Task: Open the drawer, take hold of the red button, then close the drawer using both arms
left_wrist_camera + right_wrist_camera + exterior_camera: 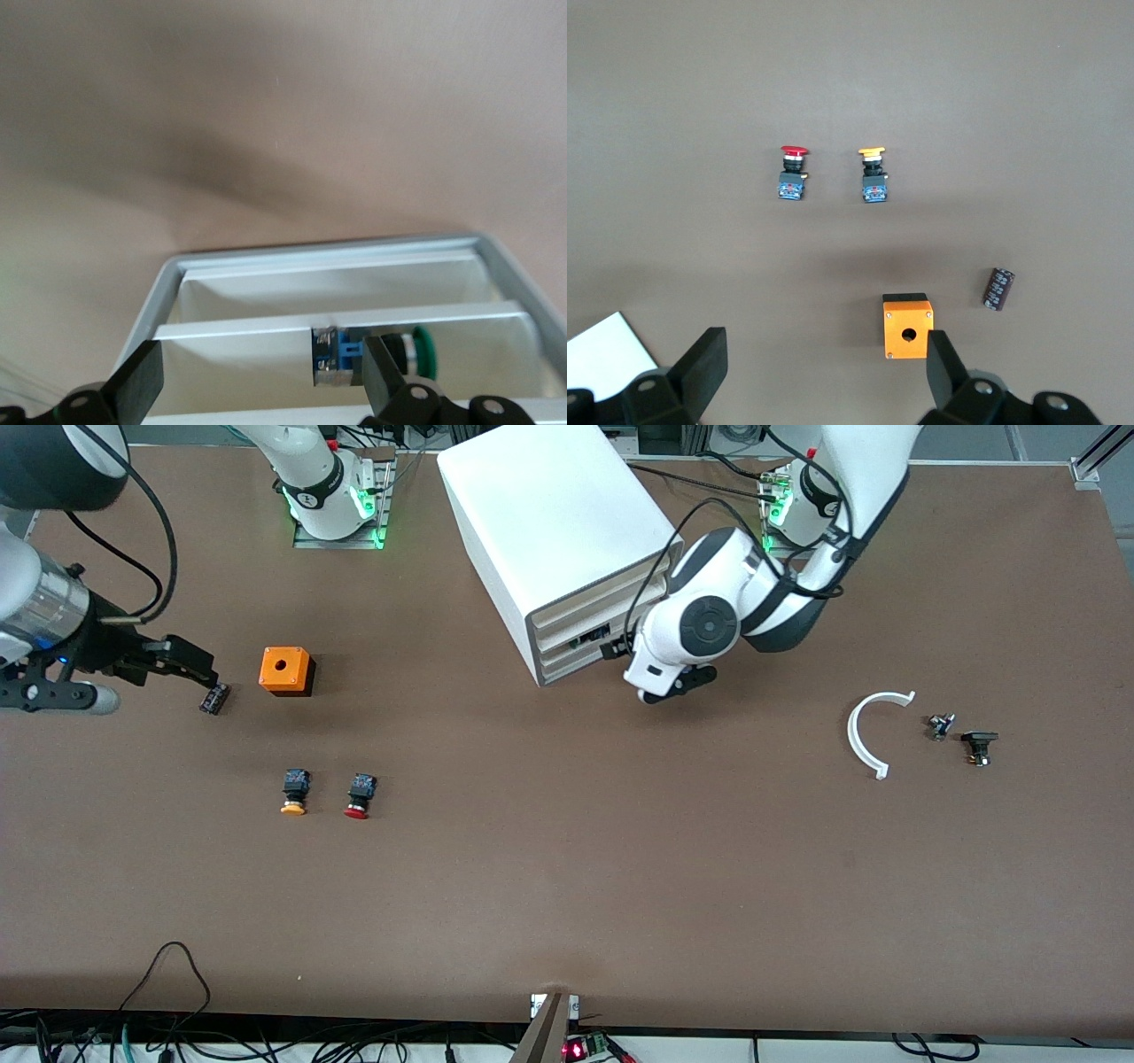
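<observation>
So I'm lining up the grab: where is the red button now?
In the front view the red button lies on the table toward the right arm's end, beside the yellow-capped button, nearer the camera than the orange cube.

The right pincer (821,376) is spread wide above the desk (1010,106). Below it lie the red-capped button (793,173), a yellow-capped button (873,174) beside it, an orange cube (908,326) and a dark cylindrical capacitor (999,289) near the cube.
</observation>
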